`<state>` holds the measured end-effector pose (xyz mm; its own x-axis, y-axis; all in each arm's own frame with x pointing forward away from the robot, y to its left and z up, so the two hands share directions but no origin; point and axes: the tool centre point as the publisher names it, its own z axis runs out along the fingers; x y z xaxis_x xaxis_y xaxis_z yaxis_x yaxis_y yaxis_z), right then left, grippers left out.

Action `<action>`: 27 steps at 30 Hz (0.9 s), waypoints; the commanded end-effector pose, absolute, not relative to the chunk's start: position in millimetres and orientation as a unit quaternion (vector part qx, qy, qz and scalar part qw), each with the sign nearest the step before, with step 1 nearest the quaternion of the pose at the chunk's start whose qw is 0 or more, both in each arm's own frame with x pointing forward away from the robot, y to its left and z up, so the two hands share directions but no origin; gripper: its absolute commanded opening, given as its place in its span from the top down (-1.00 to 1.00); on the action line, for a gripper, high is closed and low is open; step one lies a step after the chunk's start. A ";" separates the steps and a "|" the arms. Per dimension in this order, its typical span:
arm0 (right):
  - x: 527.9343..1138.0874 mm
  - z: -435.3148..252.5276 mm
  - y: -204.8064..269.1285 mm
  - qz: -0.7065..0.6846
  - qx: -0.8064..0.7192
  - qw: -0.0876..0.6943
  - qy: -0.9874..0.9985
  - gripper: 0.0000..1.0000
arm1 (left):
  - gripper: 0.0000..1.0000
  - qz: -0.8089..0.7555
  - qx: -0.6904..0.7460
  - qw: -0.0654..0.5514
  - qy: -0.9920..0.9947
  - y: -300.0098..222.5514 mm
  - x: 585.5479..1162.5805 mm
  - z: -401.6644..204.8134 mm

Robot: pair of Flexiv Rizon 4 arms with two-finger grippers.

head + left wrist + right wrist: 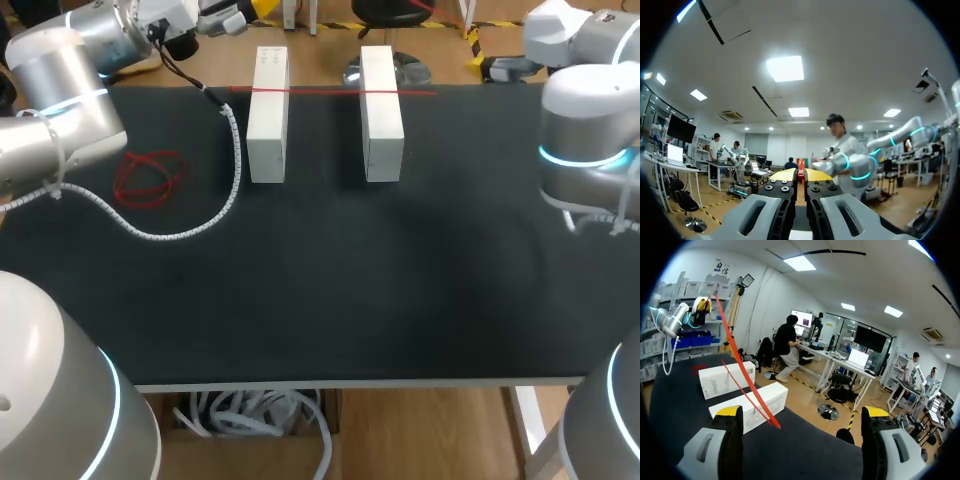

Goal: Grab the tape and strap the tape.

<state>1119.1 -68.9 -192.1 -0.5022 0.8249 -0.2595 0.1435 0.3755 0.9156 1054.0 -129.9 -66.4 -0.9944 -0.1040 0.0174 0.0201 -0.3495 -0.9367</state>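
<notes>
Tape lies across both boxes, long axis left-right. Left gripper fingers pinch another strip. Free end sits ahead of right gripper, fingers spread. Your move goes there.

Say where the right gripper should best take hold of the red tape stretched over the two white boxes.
The short free stretch of the red tape past the right-hand white box, approached from the right side. It likely stands clear there, nothing beside it, while the left gripper seems shut on another strip.
</notes>
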 end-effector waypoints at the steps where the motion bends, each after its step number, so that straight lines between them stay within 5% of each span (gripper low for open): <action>1: 1111.1 -192.1 -61.3 0.445 0.344 0.422 0.711 -1.00 | 1.00 -0.821 -0.037 0.039 0.569 -130.2 1053.5 -66.5; 27: 1088.7 -145.1 -55.8 0.582 0.467 0.399 0.533 -1.00 | 1.00 -0.821 -0.037 0.039 0.569 -130.2 1053.5 -66.5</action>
<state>1090.8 -52.5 -144.7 -0.2314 0.9676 0.1006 0.0659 -0.0875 0.9940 1054.0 -129.9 -66.3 -0.9944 -0.1041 0.0174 0.0202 -0.3495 -0.9367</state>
